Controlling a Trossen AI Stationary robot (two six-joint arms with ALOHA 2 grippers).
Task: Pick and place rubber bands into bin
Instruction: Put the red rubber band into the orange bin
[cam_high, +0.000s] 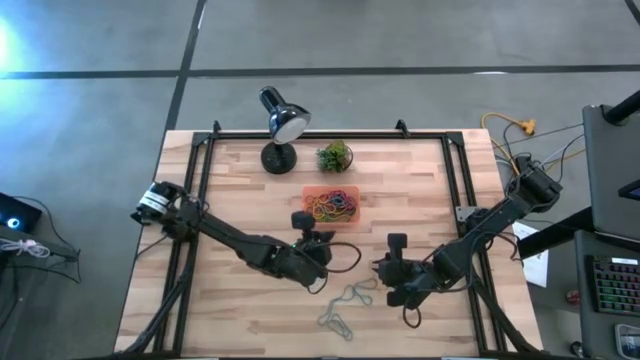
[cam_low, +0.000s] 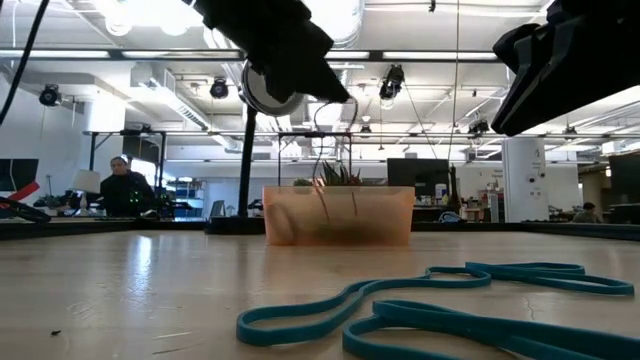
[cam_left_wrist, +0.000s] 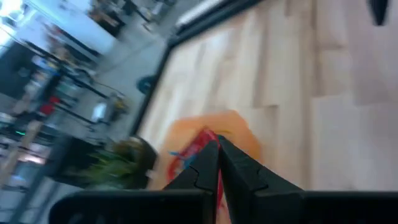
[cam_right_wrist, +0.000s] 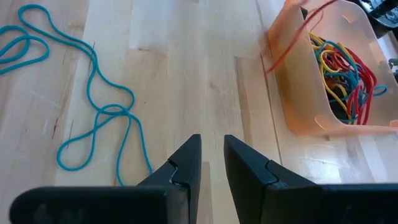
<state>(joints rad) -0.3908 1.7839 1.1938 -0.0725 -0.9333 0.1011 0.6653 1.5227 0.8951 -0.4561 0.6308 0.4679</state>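
Many rubber bands (cam_right_wrist: 341, 67) mixed colours, in bin (cam_right_wrist: 298, 99) | left fingers (cam_left_wrist: 239, 168) clenched on red band | right fingers (cam_right_wrist: 183, 163) parted, empty

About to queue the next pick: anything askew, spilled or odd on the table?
No oddity: a red rubber band hangs from the left gripper's fingers, in front of the bin. Teal rubber bands lie loose on the wood before the right gripper, simply not yet picked.
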